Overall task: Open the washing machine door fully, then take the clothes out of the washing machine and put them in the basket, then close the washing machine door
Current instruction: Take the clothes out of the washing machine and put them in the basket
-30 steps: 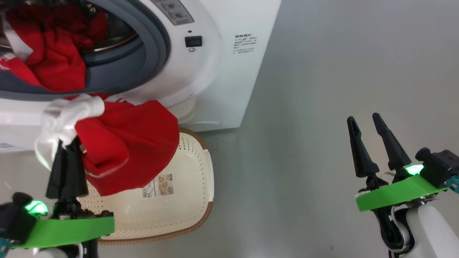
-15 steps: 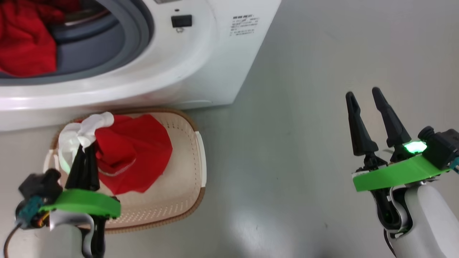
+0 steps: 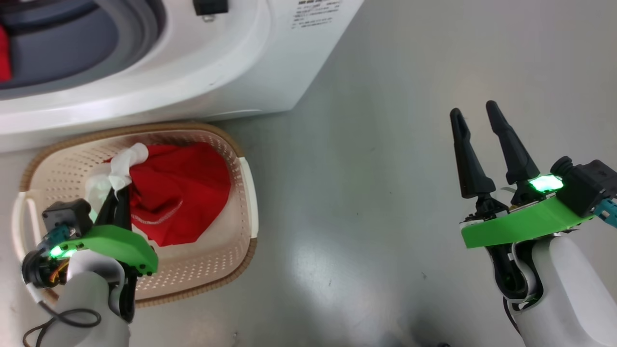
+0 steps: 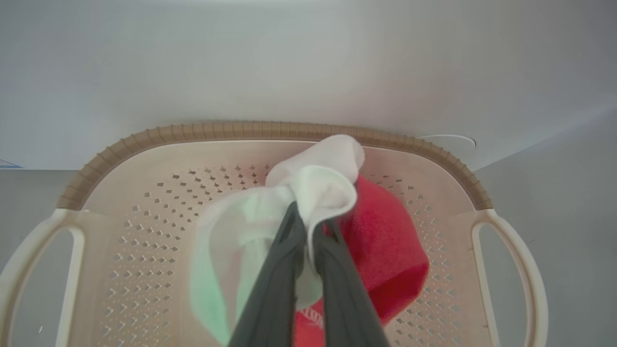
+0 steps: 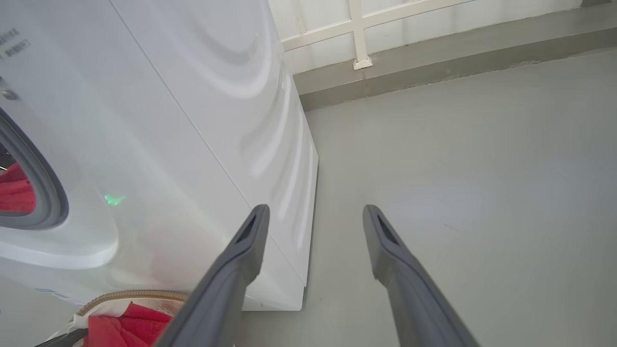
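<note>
The cream basket (image 3: 243, 190) (image 4: 289, 131) stands on the floor in front of the white washing machine (image 3: 193, 77) (image 5: 168, 120). My left gripper (image 3: 117, 198) (image 4: 311, 226) is shut on the clothes, a red garment (image 3: 183, 188) (image 4: 390, 255) and a white cloth (image 3: 120, 166) (image 4: 318, 183), and holds them down inside the basket. More red fabric (image 3: 4, 53) (image 5: 17, 195) lies in the drum behind the grey gasket (image 3: 72, 43). My right gripper (image 3: 475, 113) (image 5: 315, 217) stands open over bare floor to the right. The washing machine door is out of view.
Grey floor (image 3: 385, 168) spreads to the right of the machine and basket. A wall base with a white frame (image 5: 361, 58) runs behind the machine in the right wrist view.
My left gripper has carried the red and white clothes down from the machine's opening into the basket. The head camera has tilted down. The right gripper stays open.
</note>
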`<state>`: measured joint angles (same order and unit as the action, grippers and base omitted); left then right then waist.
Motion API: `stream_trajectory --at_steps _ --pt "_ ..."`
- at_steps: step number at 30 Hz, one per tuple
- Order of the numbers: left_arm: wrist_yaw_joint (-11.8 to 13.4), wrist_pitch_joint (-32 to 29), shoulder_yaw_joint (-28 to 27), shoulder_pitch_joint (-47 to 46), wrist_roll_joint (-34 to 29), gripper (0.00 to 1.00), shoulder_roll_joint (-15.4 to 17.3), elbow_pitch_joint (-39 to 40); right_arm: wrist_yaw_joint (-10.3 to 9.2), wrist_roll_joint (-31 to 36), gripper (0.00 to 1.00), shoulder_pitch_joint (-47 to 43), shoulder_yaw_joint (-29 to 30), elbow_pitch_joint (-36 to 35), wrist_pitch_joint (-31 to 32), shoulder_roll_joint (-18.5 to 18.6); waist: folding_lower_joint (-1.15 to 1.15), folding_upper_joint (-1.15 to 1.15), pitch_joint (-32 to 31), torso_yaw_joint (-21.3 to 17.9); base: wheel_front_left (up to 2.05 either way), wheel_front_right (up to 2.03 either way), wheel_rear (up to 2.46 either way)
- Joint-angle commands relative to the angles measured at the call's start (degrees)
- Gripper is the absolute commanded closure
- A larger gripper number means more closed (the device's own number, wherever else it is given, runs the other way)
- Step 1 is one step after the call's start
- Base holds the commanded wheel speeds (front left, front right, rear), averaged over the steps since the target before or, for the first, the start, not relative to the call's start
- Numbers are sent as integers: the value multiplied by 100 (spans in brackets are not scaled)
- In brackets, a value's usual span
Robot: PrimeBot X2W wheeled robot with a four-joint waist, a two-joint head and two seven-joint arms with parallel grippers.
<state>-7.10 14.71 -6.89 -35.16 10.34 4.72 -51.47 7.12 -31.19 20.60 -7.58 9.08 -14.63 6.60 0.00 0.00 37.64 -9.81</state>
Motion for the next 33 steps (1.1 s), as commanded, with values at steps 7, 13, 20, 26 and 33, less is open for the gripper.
stream_trajectory --at_steps 7,13,20,26,33 --pt "-37 29 65 -301 -146 100 287 -640 36 -24 0 57 -151 -171 -37 -36 0 0 272 -154 0 0 0" --pt "-15 29 107 -604 -204 100 398 -1248 36 -21 0 102 -196 -162 -37 -36 0 0 370 -195 0 0 0" --pt "-8 29 13 -706 -128 81 427 -1378 36 -17 0 102 -196 -139 -37 -39 0 0 350 -208 0 0 0" --pt "7 29 -55 -674 -87 20 409 -1376 36 -9 0 92 -181 -114 -37 -33 0 0 258 -170 0 0 0" --pt "-5 29 -133 -488 -33 0 337 -1229 36 -2 0 42 -175 -69 -37 -8 0 0 29 -83 0 0 0"
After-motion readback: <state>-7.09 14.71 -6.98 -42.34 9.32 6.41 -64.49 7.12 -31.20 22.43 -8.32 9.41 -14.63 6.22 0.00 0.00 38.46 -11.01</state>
